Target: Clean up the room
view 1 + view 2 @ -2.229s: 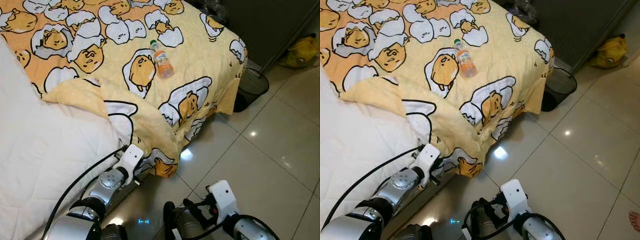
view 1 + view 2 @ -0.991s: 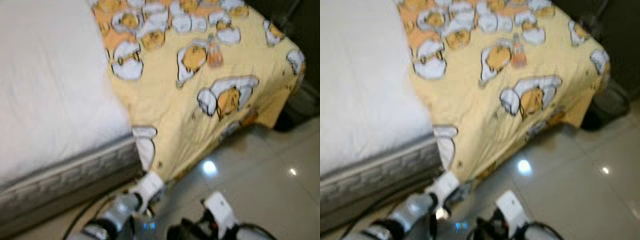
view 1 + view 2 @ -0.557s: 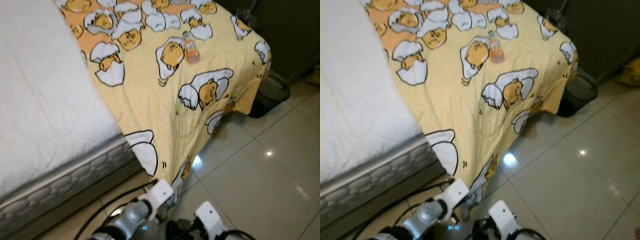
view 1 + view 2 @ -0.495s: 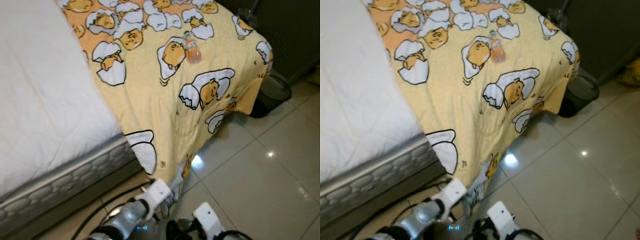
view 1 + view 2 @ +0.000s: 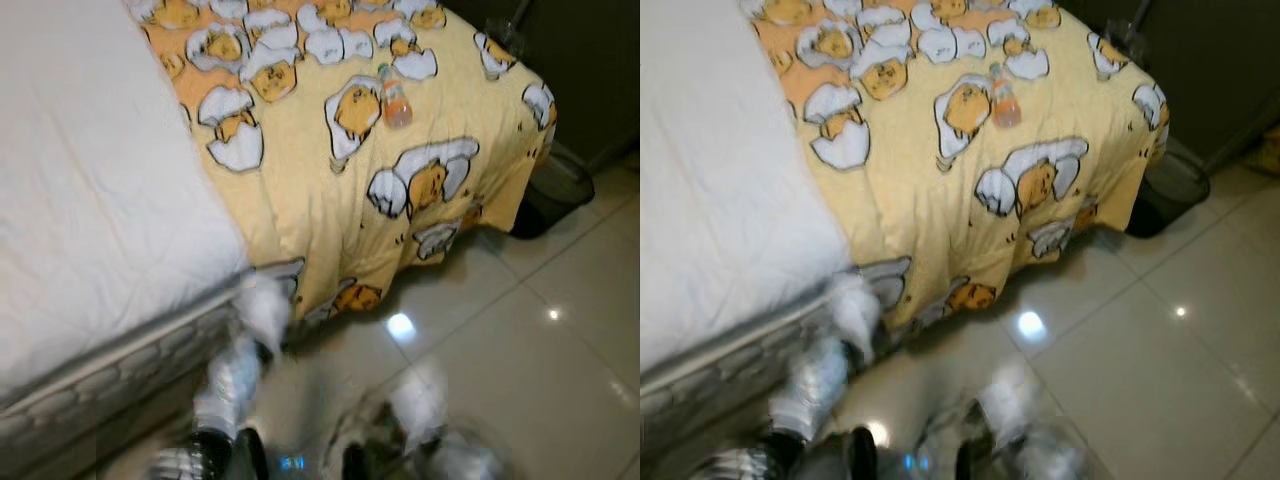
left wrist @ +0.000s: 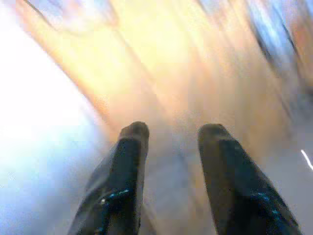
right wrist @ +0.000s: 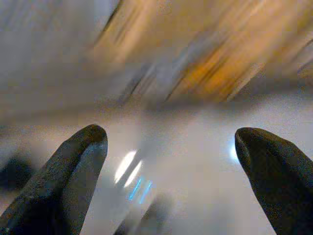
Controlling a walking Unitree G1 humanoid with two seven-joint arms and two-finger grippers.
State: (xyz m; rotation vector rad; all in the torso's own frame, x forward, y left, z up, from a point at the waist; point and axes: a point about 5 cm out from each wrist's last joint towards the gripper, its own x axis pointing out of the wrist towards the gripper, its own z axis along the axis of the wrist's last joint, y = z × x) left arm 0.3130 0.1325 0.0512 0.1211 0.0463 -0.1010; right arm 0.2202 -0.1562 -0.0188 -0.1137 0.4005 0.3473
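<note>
closest to the robot, both arms are blurred low in the head views, over the glossy tiled floor (image 5: pixel 560 330). the left gripper (image 6: pixel 171 134) has its two black fingers (image 6: pixel 128 166) apart with nothing between them, pointing at a smear of yellow and white. the right gripper (image 7: pixel 171 142) has its fingers (image 7: pixel 78 166) spread wide apart, also empty, above the shiny floor (a light reflection glints between them). just beyond the arms is the bed's corner: a white quilted mattress (image 5: pixel 90 220) on the left, with its grey patterned side showing below. a yellow blanket (image 5: pixel 330 190) printed with cartoon eggs covers the right part of the bed and hangs over the edge toward the floor. further back, a small plastic bottle (image 5: pixel 395 97) with orange drink and a green cap lies on its side on top of the blanket, well apart from both grippers. past the bed's far corner, a black mesh wastebasket (image 5: pixel 548 190) stands on the floor beside a dark cabinet (image 5: pixel 590 70).
</note>
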